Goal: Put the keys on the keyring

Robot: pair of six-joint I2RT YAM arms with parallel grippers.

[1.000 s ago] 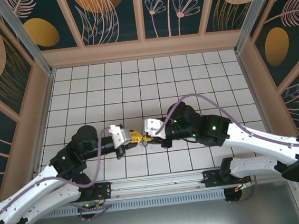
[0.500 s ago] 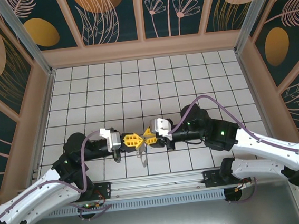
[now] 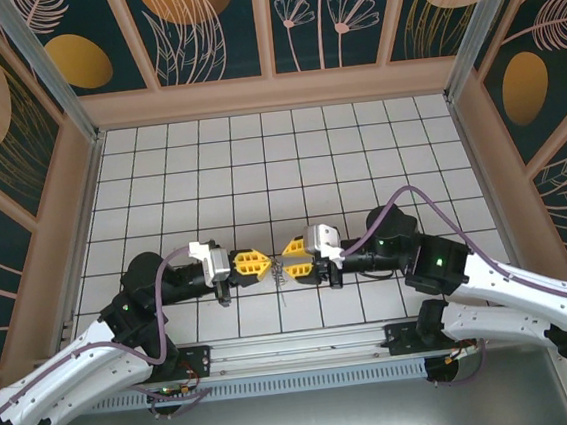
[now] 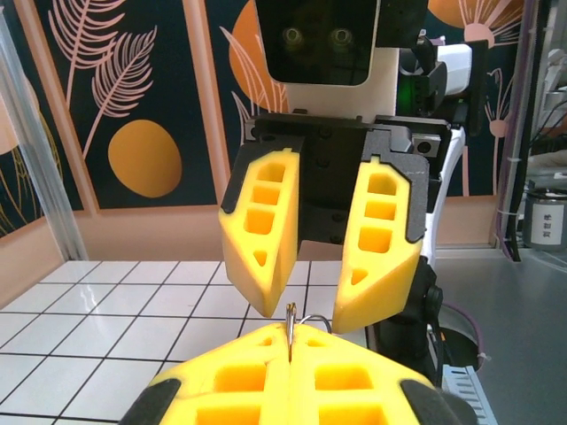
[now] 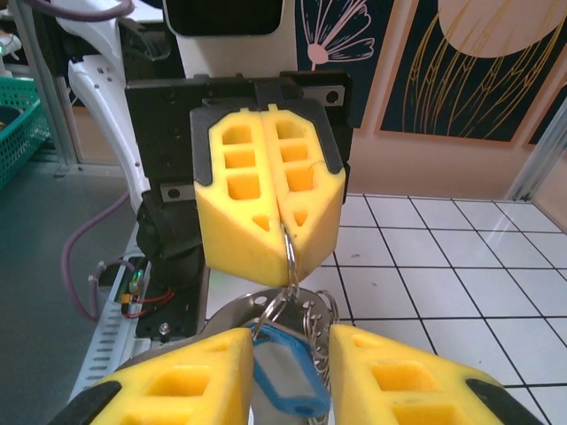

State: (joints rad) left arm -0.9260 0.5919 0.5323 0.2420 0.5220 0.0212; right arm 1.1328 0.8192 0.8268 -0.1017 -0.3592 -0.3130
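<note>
This is a robotics lab's enclosed test cell. A white tabletop ruled in a black grid (image 3: pixel 356 135) is boxed in by dark teal leaf-print wall panels in pale wooden frames (image 3: pixel 211 29). A ribbed aluminium mounting rail (image 3: pixel 306 346) runs along its near edge, and a green plastic mesh basket (image 5: pixel 16 111) stands outside.

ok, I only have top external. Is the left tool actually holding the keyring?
Observer: Yes. In the right wrist view the left tool is shut on the keyring, with thin wire clamped at the very tip.
Operator: And the other one?
Observer: The right tool is open. In the left wrist view its fingers stand well apart.
Operator: What's hanging there?
Observer: The key tag. In the right wrist view the blue tag hangs off the keyring, between the right tool's fingers.
</note>
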